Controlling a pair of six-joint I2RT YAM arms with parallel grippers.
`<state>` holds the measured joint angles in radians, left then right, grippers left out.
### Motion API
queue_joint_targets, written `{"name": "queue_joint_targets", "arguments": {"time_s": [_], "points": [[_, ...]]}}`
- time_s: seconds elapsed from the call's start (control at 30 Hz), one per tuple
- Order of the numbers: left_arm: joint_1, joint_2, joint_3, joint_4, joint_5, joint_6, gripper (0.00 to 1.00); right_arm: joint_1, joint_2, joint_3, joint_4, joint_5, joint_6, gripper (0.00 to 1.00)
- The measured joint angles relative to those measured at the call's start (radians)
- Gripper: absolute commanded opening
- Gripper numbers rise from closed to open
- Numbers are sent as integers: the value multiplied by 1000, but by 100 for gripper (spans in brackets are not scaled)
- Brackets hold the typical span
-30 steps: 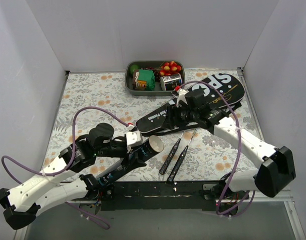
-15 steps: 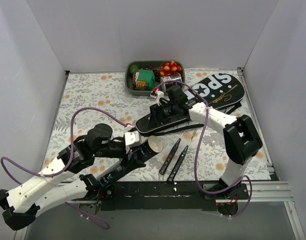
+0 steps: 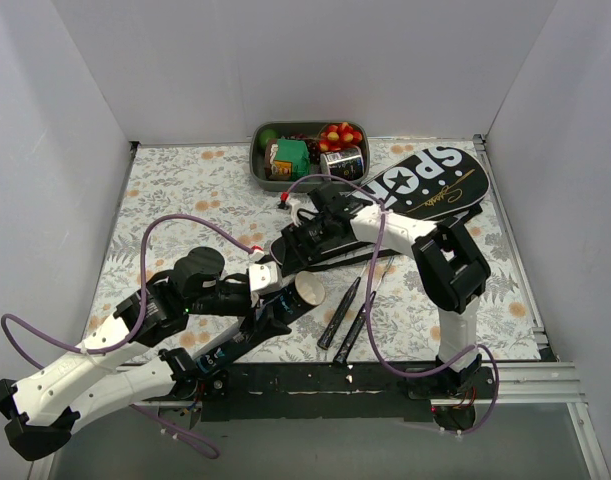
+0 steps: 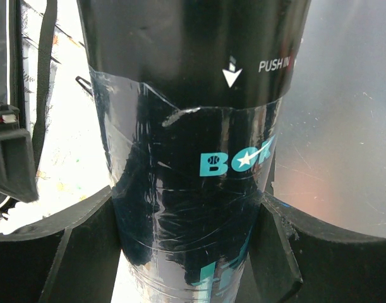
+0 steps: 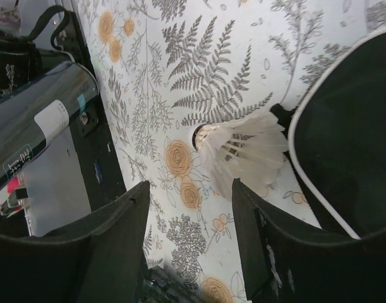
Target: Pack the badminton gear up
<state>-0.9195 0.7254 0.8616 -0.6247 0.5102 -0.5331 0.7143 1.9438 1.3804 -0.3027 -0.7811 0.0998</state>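
My left gripper [image 3: 272,296] is shut on a black-and-clear shuttlecock tube [image 3: 307,291], which fills the gap between the fingers in the left wrist view [image 4: 193,158]. My right gripper [image 3: 297,238] is open over the narrow end of the black "SPORT" cover [image 3: 430,180]. In the right wrist view the open gripper [image 5: 189,189] hangs above a white shuttlecock [image 5: 243,151], which lies on the floral cloth beside the cover's white-piped edge [image 5: 344,126]. Two black racket handles [image 3: 337,312] [image 3: 357,325] stick out below the cover. Their heads are hidden.
A grey oval tray [image 3: 257,160] of toy food stands at the back, just left of the cover. Purple cables loop over both arms. A black base rail [image 3: 315,378] runs along the near edge. White walls close in three sides.
My right arm has folded and swung its gripper left along the cover, from the cover's middle to its narrow end. The left arm still holds the tube in place.
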Motion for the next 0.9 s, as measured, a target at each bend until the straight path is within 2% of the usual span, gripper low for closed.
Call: {"name": "queue_joint_targets", "arguments": {"time_s": [0.33,0.6,0.7,0.73,0.8,0.83,0.9], "points": [[0,0,0,-1,0,0,24,35,45,0,-21,-31,-30,60],[0,0,3,-6,0,1,24,45,69,7,-36,-39,-48,55],[0,0,3,-6,0,1,24,56,81,8,-39,-45,-52,40],[0,0,3,-6,0,1,24,61,86,11,-40,-47,-54,22],[0,-1,3,-7,0,1,24,67,97,18,-39,-50,-52,5],[0,-2,3,-7,0,1,24,68,101,21,-39,-52,-56,1],[0,-3,3,-8,0,1,24,73,107,22,-40,-53,-56,1]]}}
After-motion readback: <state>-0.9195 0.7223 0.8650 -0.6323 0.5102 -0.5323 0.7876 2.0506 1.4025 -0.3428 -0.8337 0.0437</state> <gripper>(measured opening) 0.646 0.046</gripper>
